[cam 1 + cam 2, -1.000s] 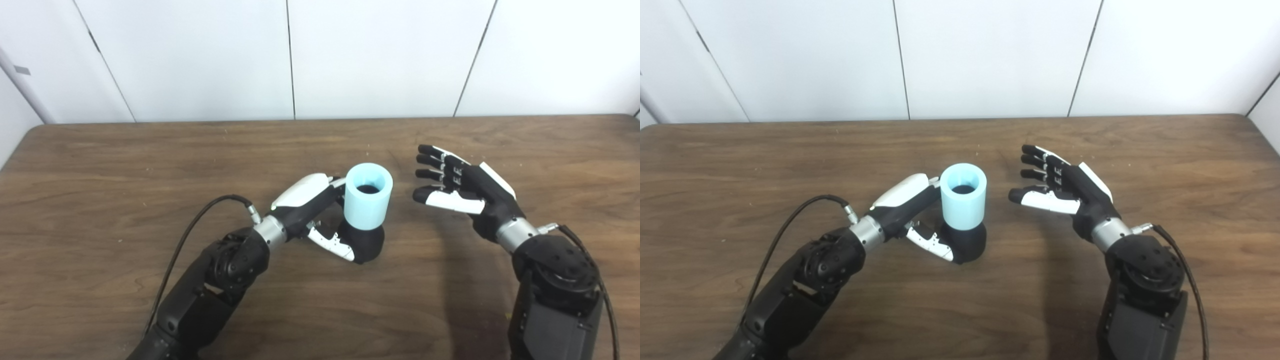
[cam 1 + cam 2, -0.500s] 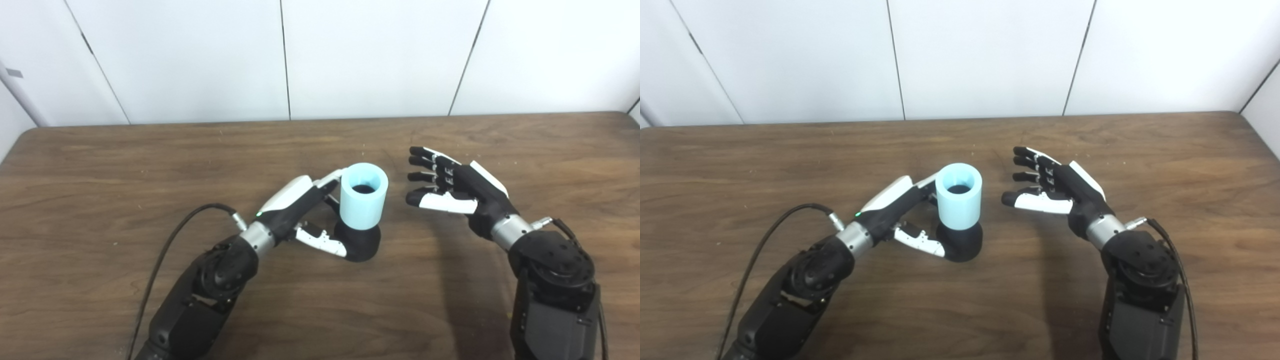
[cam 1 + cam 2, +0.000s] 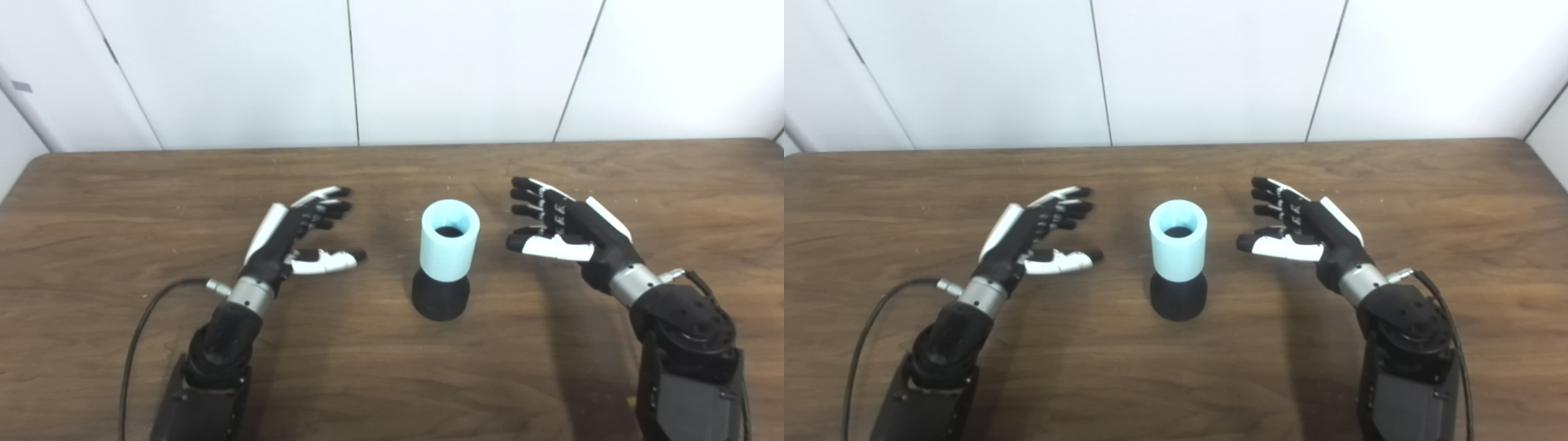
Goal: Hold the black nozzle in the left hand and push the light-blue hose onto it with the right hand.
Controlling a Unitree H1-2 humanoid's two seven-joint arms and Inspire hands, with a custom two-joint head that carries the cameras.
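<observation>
The black nozzle (image 3: 440,297) stands upright on the wooden table (image 3: 392,380), its wide base down. The light-blue hose (image 3: 449,239), a short open tube, sits on top of it with a dark hole showing inside. My left hand (image 3: 298,233) hovers open to the left of the pair, a clear gap away, fingers spread and pointing toward it. To the right, my right hand (image 3: 563,224) is open too, palm facing the hose, not touching it. Neither hand holds anything.
White wall panels (image 3: 465,67) rise behind the table's far edge. A black cable (image 3: 142,324) runs from the left wrist across the table toward the front edge.
My left hand has let go of the nozzle's base and pulled back to the left, opening its fingers. The hose and nozzle stay standing. The right hand has barely moved.
</observation>
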